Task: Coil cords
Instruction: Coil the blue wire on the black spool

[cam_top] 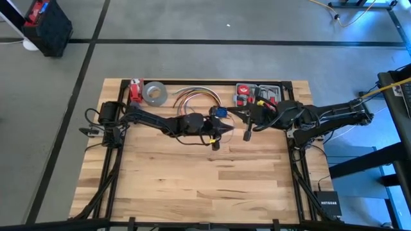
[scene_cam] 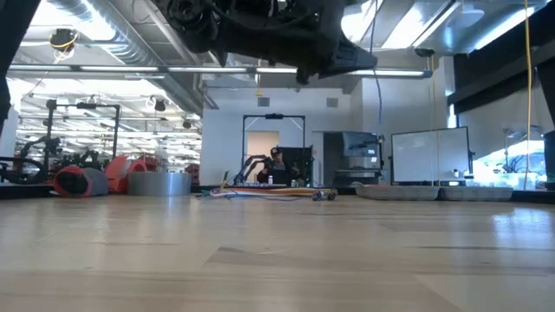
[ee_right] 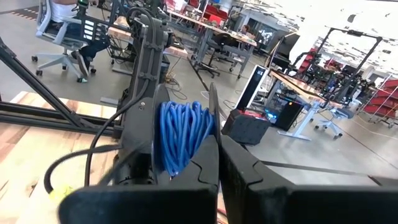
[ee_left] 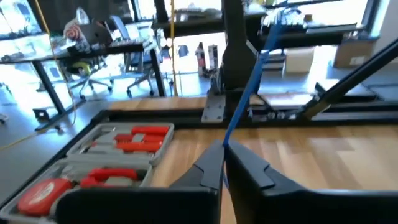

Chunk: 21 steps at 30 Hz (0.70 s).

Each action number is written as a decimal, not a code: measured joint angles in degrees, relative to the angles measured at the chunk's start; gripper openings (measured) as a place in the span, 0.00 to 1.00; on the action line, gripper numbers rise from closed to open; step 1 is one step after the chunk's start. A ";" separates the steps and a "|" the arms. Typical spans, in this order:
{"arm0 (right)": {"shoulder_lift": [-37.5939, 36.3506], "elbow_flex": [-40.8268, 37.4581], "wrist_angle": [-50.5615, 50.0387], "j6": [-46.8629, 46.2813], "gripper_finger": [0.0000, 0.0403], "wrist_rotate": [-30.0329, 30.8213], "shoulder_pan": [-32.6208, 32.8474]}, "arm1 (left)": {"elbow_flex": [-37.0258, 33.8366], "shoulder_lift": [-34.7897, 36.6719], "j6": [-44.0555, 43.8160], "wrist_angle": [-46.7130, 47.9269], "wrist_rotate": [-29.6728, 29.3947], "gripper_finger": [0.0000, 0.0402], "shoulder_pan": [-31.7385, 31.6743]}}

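Left arm: reaches from the left edge toward the centre of the high view, raised above the worktop (cam_top: 192,173). Left pincer (ee_left: 224,163): fingers together, clamped on the cords (ee_left: 249,87), a thin blue strand rising taut and slanted toward the frame's upper right. Right arm: reaches in from the right edge. Right pincer (ee_right: 217,155): fingers together beside a coiled blue bundle, contact unclear. Tool case (cam_top: 257,94): upper centre-right.

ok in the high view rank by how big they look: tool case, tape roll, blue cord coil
1. tool case
2. tape roll
3. blue cord coil, partly hidden by the arms, so its full size is unsure
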<state>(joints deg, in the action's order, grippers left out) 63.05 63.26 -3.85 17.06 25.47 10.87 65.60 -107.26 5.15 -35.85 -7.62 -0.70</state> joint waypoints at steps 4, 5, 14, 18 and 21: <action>0.02 0.00 -0.24 0.00 0.01 -0.02 0.00 | 0.00 0.07 -0.30 1.49 -1.00 0.01 -0.61; 0.02 0.00 -0.38 -0.02 0.01 -0.15 0.00 | 0.00 0.18 -0.17 3.49 -2.60 0.01 -0.80; 0.24 -0.58 -8.62 -3.61 0.01 0.52 0.02 | -0.09 9.69 1.31 30.63 -16.74 0.00 -1.55; 0.64 -1.77 -9.70 -4.56 0.01 0.50 -0.01 | -0.09 17.21 -1.20 44.56 -19.86 0.00 -1.06; 1.41 -3.07 -10.60 -4.79 0.01 0.52 -0.02 | -0.09 22.76 -3.78 54.16 -20.22 0.00 -1.02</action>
<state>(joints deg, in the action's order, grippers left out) 64.46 60.20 -14.45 12.27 26.00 10.85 65.52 -84.51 1.37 18.31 -27.84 -1.72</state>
